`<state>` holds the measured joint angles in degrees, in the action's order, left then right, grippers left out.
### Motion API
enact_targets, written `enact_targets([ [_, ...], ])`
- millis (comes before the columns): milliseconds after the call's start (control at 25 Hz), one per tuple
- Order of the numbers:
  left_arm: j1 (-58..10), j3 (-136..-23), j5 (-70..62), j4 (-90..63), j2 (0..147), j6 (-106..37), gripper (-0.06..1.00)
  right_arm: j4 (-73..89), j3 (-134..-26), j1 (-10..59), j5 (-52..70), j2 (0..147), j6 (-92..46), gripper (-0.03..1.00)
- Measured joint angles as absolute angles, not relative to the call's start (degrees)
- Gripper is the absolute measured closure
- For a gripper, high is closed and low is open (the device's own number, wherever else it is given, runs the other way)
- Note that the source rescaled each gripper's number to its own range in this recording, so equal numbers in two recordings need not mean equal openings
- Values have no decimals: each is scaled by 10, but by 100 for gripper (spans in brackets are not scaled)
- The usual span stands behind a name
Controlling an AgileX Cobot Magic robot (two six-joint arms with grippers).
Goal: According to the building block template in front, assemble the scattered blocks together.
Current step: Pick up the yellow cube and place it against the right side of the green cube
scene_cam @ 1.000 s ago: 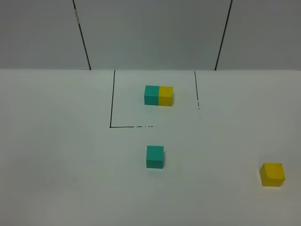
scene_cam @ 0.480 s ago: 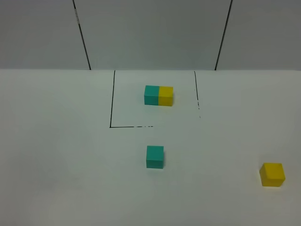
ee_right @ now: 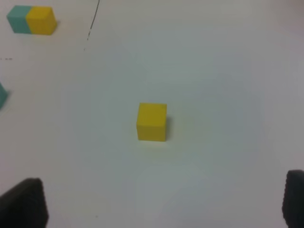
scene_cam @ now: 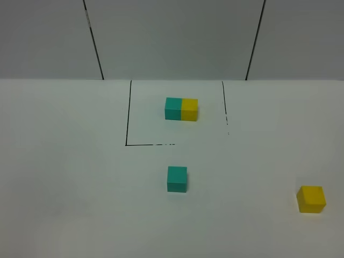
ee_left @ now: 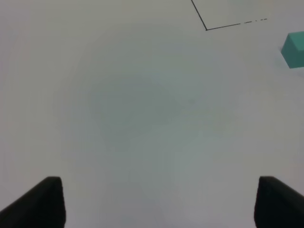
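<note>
White bench [scene_cam: 64,188] carried the template pair [scene_cam: 181,108] inside a marked outline [scene_cam: 128,113]. The teal block [scene_cam: 177,178] sat just outside it, the yellow block [scene_cam: 311,199] well apart to the right. The left pincer [ee_left: 161,204] and right pincer [ee_right: 159,204] gaped wide, empty. By my judgement, all the joining was yet to do.

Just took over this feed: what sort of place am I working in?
Probably a lab test bench: plain white table, a black-lined box around a teal-yellow template pair, bare panelled wall behind.
</note>
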<state>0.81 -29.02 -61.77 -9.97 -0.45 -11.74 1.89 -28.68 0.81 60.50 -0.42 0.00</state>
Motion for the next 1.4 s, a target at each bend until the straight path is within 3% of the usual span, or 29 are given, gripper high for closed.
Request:
enact_targets([
  [280, 8, -290, -618, -100, -5, -117, 18, 22, -297, 8, 610, 109, 9, -3],
  [680, 8, -290, -618, -100, -5, -117, 18, 90, -469, 8, 583, 593, -63, -3],
  [960, 8, -290, -618, -100, -5, -117, 18, 120, -569, 8, 534, 852, -70, -3],
  [1400, 8, -290, -618, -100, -5, -117, 18, 117, -572, 8, 431, 1013, -71, -3],
])
